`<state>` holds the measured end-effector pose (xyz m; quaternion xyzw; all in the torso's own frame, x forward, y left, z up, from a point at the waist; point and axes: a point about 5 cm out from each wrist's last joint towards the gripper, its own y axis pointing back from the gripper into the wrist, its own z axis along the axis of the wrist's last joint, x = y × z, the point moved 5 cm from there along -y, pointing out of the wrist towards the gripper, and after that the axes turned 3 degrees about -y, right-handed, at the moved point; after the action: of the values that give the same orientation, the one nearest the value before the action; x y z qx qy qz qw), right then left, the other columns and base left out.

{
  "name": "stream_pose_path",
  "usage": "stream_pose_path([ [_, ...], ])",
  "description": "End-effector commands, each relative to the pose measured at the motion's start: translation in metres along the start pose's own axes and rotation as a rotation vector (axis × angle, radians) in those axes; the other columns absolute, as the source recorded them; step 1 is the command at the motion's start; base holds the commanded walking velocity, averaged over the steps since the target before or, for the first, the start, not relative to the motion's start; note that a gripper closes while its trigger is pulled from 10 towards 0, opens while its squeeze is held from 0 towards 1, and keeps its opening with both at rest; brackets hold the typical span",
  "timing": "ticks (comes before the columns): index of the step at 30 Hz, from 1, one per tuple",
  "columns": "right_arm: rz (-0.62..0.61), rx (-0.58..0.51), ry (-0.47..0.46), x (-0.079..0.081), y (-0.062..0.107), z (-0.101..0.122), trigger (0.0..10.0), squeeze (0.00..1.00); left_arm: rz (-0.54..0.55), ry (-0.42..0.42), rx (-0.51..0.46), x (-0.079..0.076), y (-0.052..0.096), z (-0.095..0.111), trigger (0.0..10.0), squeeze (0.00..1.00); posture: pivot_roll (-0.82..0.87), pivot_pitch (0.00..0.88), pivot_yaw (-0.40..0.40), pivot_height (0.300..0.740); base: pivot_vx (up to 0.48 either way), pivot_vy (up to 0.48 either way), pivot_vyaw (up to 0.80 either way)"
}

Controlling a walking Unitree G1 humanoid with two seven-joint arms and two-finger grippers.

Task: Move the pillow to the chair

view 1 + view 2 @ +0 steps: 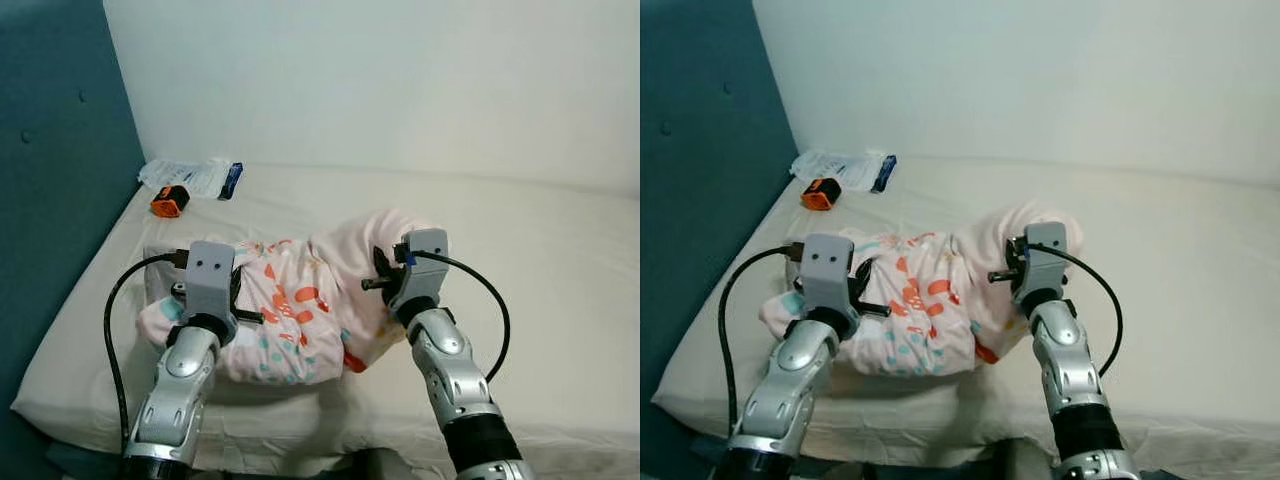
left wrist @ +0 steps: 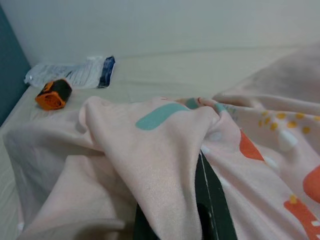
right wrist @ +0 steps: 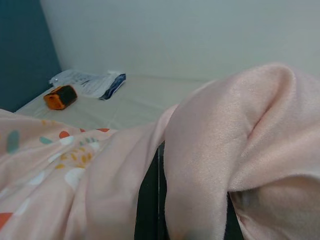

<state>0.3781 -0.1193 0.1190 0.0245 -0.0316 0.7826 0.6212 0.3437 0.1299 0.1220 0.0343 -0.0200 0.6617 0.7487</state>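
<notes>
Pink soft fabric pillow with orange and teal shapes (image 1: 290,310) is held up above cream bed (image 1: 560,280). Left gripper (image 2: 200,200) and right gripper (image 3: 152,200) each pinch cloth folds. Likely light, floppy; hold both ends.

Cream bed (image 1: 560,260), white wall (image 1: 400,80), teal headboard (image 1: 50,180)

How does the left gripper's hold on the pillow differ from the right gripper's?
The left gripper grips the pillow's patterned end, nearer the teal wall; the right gripper grips the plain pink end. The left holds its end up off the bed, while the right holds its end bunched at about the same height. Both have fabric draped over their black fingers, with each pair shut on a fold.
</notes>
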Motion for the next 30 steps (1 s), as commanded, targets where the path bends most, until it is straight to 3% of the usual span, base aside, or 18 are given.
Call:
stream_pose_path([
  [1, 0.047, -0.011, 0.032, 0.014, -0.004, 0.005, 10.0, 0.0, 0.017, 0.017, -0.09, -0.004, -0.003, 0.019, 10.0, 0.0, 0.03, 0.0, -0.103, 0.658, 0.0, 0.0, 0.0],
  [6, 0.066, -0.025, 0.026, 0.016, -0.003, 0.006, 10.0, 0.0, 0.036, 0.086, -0.111, 0.001, -0.002, 0.023, 10.0, 0.0, 0.03, 0.0, -0.103, 0.658, 0.0, 0.0, 0.0],
  [12, 0.08, -0.028, 0.028, 0.018, -0.002, 0.006, 10.0, 0.0, 0.063, 0.097, -0.123, 0.006, -0.001, 0.024, 10.0, 0.0, 0.03, 0.0, -0.103, 0.658, 0.0, 0.0, 0.0],
  [18, 0.088, 0.008, 0.039, 0.02, -0.003, 0.001, 10.0, 0.0, 0.132, 0.069, -0.152, 0.014, 0.0, 0.025, 10.0, 0.0, 0.03, 0.0, -0.105, 0.658, 0.0, 0.0, 0.0],
  [30, 0.131, 0.009, 0.036, 0.028, -0.002, 0.0, 10.0, 0.0, 0.141, 0.055, -0.119, 0.013, 0.0, 0.017, 10.0, 0.0, 0.03, 0.0, -0.105, 0.683, 0.0, 0.0, 0.0],
])
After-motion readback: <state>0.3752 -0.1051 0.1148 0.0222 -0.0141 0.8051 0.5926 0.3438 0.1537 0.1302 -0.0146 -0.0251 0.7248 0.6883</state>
